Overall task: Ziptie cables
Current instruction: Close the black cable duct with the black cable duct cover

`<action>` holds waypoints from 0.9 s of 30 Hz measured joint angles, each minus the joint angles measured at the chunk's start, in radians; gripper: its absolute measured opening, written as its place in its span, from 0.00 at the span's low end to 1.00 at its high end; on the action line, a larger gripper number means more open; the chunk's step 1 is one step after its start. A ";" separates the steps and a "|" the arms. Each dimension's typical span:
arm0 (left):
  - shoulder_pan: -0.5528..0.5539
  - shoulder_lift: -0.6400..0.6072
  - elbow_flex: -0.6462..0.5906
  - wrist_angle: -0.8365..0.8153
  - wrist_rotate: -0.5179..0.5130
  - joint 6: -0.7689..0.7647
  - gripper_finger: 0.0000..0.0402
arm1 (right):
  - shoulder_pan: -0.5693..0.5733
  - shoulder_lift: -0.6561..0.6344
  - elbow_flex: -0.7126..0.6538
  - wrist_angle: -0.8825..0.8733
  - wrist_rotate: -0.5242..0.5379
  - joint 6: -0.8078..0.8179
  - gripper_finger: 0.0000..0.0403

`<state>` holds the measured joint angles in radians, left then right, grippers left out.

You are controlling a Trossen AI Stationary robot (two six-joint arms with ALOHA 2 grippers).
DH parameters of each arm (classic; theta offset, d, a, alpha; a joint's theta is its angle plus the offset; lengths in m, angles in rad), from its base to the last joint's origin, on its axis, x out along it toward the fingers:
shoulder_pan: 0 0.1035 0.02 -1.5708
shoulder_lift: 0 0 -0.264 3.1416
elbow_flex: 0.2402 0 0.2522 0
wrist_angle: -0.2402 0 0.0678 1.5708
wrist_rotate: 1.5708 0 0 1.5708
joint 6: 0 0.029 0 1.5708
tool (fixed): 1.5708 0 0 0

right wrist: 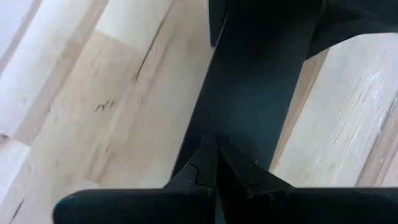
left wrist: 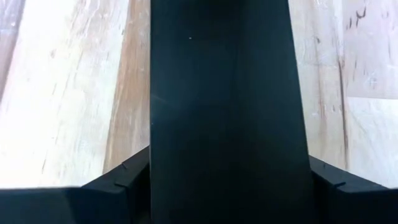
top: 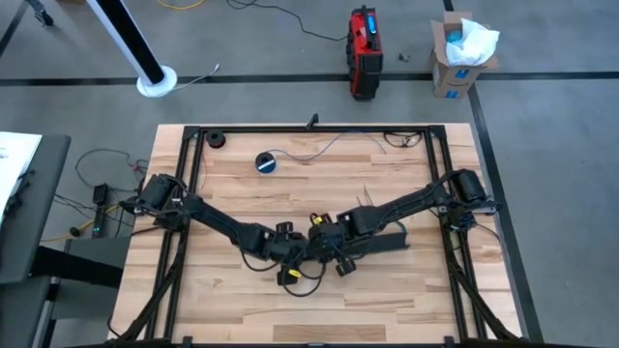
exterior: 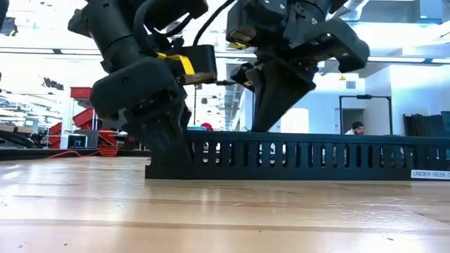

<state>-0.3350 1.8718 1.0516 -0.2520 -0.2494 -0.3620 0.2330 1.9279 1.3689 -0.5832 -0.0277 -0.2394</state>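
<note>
The table (top: 242, 300) is lying under both grippers, its pale planks filling the wrist views around the fingers. The left arm (top: 208, 220) and the right arm (top: 406, 201) are reaching in from opposite sides, and their tools are meeting near the table's middle, just beside each other.

The strip (exterior: 302, 156), long, black and slotted, is resting on the wood right below both tools. It is running away from the left gripper (exterior: 169, 144), under the right gripper (exterior: 274, 116) and on past it.

The left gripper is pressing down at one end of the strip. In its wrist view the strip is filling the gap, and the fingers (left wrist: 112, 186) are sitting against its two sides, so the tool is standing at a middling width and gripping the strip.

The right gripper is pointing down onto the strip's top edge, a little way along from the left one. Its fingers (right wrist: 186, 180) are drawn narrow, nearly meeting, and they appear to be pinching the strip's thin wall.

The cables (top: 334, 145) are lying well apart from both grippers, out beyond them near the far rail, and neither tool is touching them. The spool is sitting near the far rail, with a thin cable running out from it.
</note>
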 joint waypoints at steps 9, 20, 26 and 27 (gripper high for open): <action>0.002 -0.001 -0.006 -0.006 0.028 0.001 0.61 | 0.010 -0.001 -0.091 -0.044 0.013 0.012 0.00; 0.003 -0.001 -0.007 -0.014 0.032 0.010 0.61 | 0.013 -0.001 -0.088 -0.058 0.011 0.028 0.00; 0.003 -0.002 -0.009 -0.018 0.035 0.013 0.61 | 0.012 0.001 -0.088 -0.031 0.001 0.020 0.00; 0.003 -0.002 -0.009 -0.019 0.035 0.013 0.61 | 0.010 0.001 -0.088 -0.028 0.000 0.016 0.00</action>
<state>-0.3325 1.8694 1.0428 -0.2707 -0.2142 -0.3487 0.2432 1.9289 1.2808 -0.6115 -0.0277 -0.2235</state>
